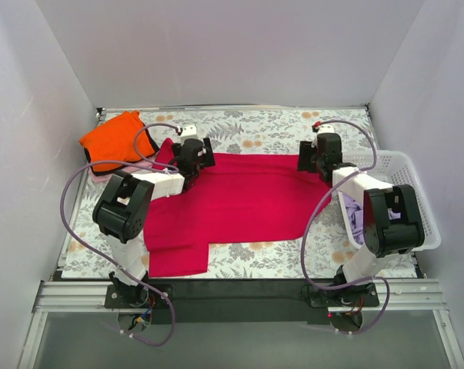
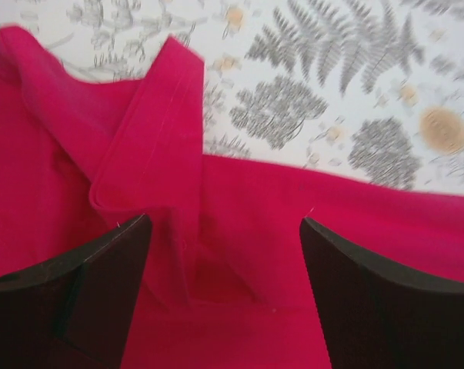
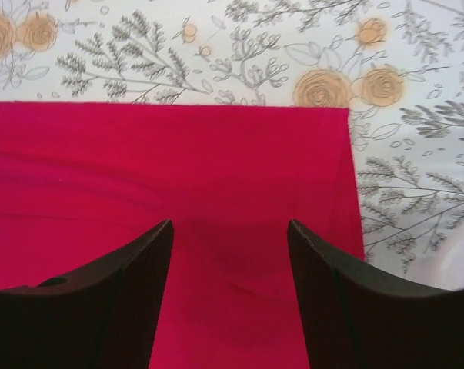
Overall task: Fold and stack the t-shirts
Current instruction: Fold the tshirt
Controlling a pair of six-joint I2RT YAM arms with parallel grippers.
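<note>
Crimson t-shirt (image 1: 239,204) lies spread flat mid-table on the floral table cover (image 1: 270,127), w/ one part reaching twd the near edge on the left. Left gripper (image 2: 225,231) hovers over its far-left part, jaws apart, nothing pinched btwn them; right gripper (image 3: 230,234) sits over the far-right corner of the cloth, jaws likewise apart and empty. Orange t-shirt (image 1: 116,137) is folded at the far-left corner w/ a sliver of pale pink t-shirt (image 1: 101,175) under it; lavender t-shirt (image 1: 357,215) is bunched in the white basket (image 1: 408,165) on the right.

Handling, my read: thin knit, light, totally limp; it'll sag from any single pinch, so it needs two holds at once to keep an edge straight; prob. drags a bit on the cover, so move slowly. Left wrist view shows a flap doubled over by the left jaw; thick enough to bite, but a pinch there may catch extra layers. Best holds: far edge, one gripper per end, pinching low; right wrist view shows a clean square corner there.
</note>
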